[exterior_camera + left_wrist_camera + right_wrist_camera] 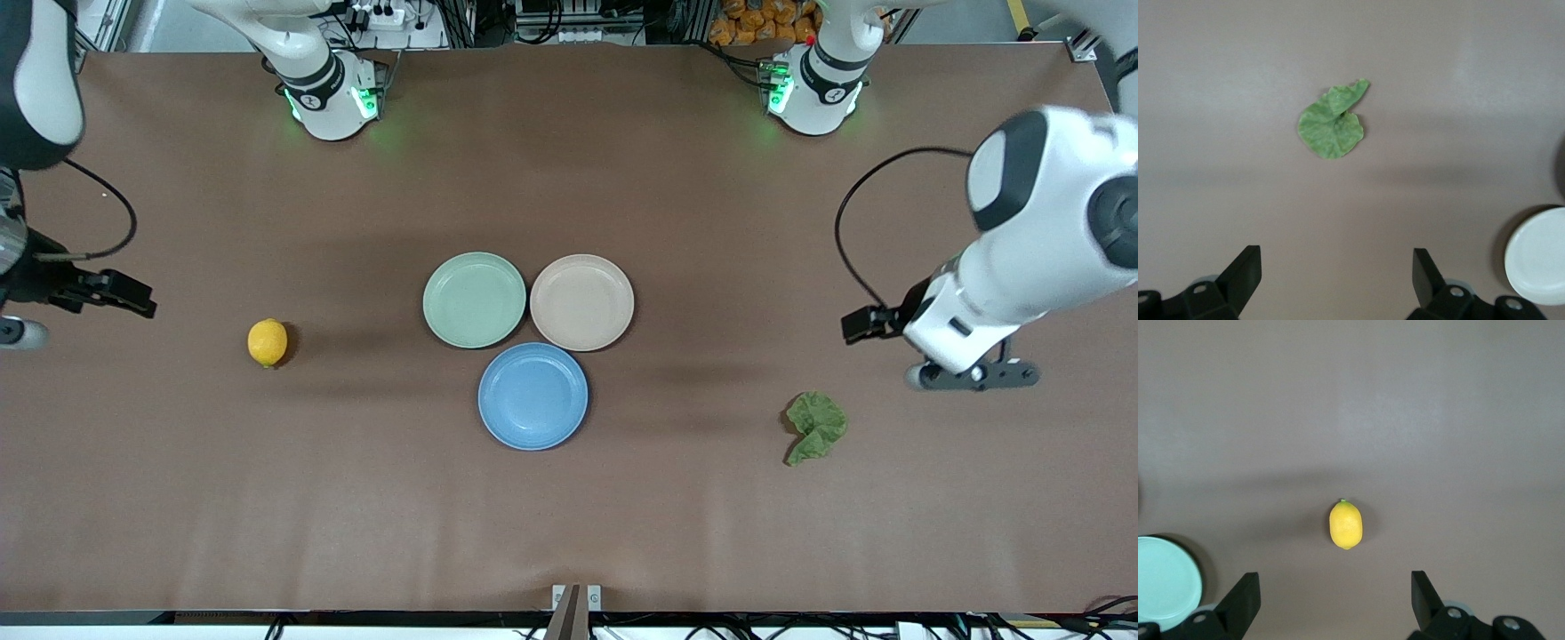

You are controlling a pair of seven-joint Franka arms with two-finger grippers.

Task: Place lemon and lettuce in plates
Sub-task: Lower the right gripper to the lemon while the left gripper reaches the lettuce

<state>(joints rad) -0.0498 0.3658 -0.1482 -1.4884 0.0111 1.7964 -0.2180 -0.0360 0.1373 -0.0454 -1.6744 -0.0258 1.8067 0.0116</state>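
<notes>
Front view, oval lemon [268, 342], wrinkly lettuce [816, 428]

Even, bright overhead light; soft shadows; slightly hazy wrist views.

No legible text, labels, brands, numbers or signs on the table, plates, lemon, lettuce or either arm, small marks on arm bases unreadable

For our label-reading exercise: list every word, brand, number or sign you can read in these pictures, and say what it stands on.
None can be read. The lemon, lettuce, blue plate, beige-pink plate, mint-green plate and table carry no text. Small marks on the arm bases are too small to read.
</notes>
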